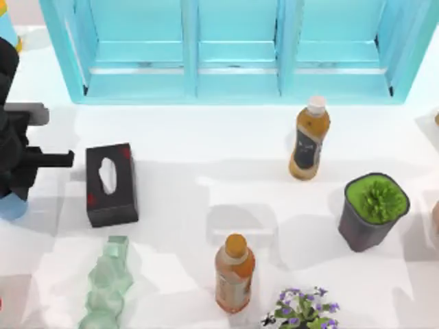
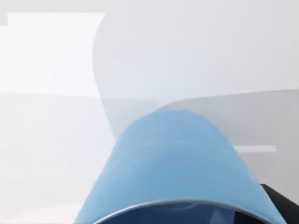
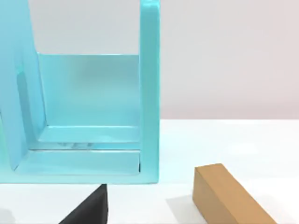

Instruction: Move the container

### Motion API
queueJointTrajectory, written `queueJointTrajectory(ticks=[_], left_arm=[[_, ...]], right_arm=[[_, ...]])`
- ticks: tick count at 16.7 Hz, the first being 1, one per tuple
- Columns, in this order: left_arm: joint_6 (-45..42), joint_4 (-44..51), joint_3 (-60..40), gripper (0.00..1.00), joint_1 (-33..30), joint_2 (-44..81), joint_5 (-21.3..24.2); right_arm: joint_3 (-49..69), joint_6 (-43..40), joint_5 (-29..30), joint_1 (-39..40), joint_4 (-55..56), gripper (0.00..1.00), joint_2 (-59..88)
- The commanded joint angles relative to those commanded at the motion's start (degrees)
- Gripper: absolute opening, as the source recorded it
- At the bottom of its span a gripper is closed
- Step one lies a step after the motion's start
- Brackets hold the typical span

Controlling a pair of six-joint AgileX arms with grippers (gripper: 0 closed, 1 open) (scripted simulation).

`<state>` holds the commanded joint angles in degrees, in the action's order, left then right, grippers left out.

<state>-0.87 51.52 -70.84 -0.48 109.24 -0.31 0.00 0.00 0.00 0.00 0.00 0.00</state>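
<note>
Beside tissue box [image 1: 112, 184]: left end effector [image 1: 14, 199], container [image 1: 12, 205].

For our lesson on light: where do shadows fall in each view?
Top view: soft shadows stretch leftward from the far bottle and plant pot. Left wrist view: broad shadow behind the blue cup. Right wrist view: faint one beside the brown block.

The left arm [image 1: 10, 130] is positioned at the desk's left edge. Its left pincer [image 1: 14, 195] points downward, fingers closed on the container [image 1: 12, 205].
</note>
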Motion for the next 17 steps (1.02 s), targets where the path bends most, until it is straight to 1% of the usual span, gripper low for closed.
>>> queueJointTrajectory(ticks=[4, 17], left_arm=[[-0.1, -0.6, 0.5, 0.00, 0.0, 0.3, 0.0], [-0.1, -0.6, 0.5, 0.98, 0.0, 0.3, 0.0]], right_arm=[[0.0, 0.0, 0.0, 0.0, 0.0, 1.00, 0.0], [0.0, 0.0, 0.0, 0.0, 0.0, 1.00, 0.0]])
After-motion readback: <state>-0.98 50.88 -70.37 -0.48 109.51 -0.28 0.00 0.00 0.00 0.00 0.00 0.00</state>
